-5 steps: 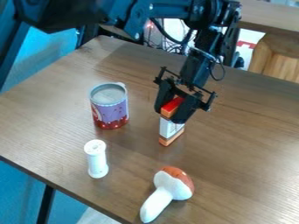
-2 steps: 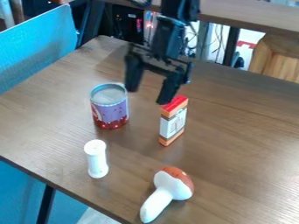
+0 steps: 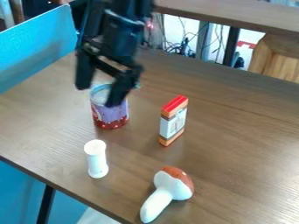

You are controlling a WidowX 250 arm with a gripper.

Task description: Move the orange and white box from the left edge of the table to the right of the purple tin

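Presently, we record a brown wood-grain table, with a blue panel on its left and loose cables beyond its far edge. On the table we note a can, an upright box to its right, and, nearer us, a white cylinder and a mushroom lying tilted. The gripper is released, its fingers spread before the can. They hide part of the can's rim; we cannot tell whether they touch it. The arm is cut off above.
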